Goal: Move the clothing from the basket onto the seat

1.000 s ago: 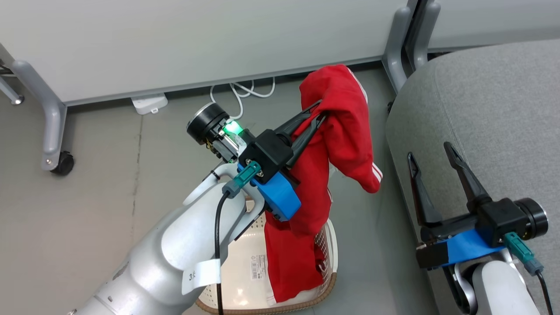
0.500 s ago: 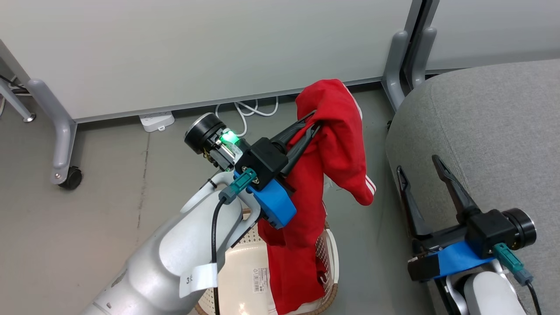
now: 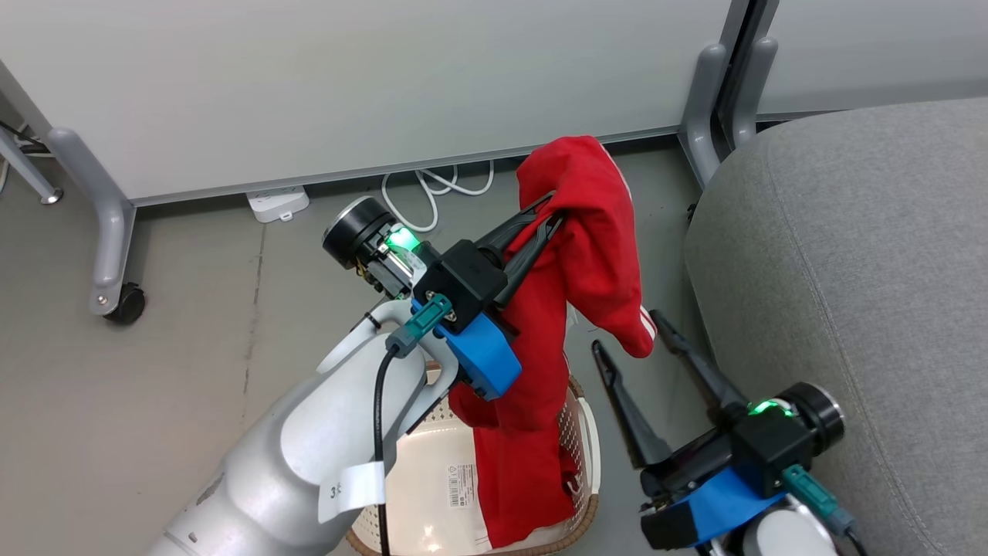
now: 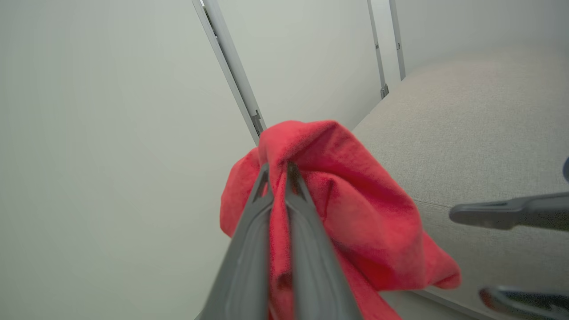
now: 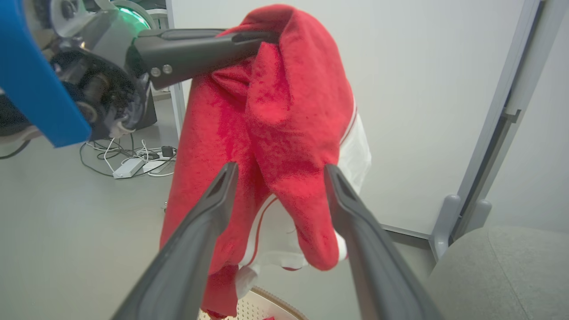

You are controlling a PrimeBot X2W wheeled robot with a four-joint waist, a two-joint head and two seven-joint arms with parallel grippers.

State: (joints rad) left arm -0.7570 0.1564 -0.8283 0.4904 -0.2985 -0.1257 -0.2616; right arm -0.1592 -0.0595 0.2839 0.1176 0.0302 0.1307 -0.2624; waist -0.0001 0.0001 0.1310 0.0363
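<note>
Grey floor [image 3: 154,347], few things on it.
Basket [image 3: 570,432] below left gripper [image 3: 554,207], seat [image 3: 849,270] right of right gripper [image 3: 627,332], power strip [image 3: 278,203] and cables [image 3: 432,189] beyond.

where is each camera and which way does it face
Head: high, looking down at cream perforated plastic basket and grey woven sofa seat; left end effector, right end effector show.
Left wrist: along its shut fingers pinching red soft fabric garment, toward pale wall.
Right wrist: between its open fingers at that garment.
All share garment, seat.

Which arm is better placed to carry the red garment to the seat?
Left. The left gripper is shut on the clothing, beside the seat; the right gripper is open, gripping nothing.
</note>
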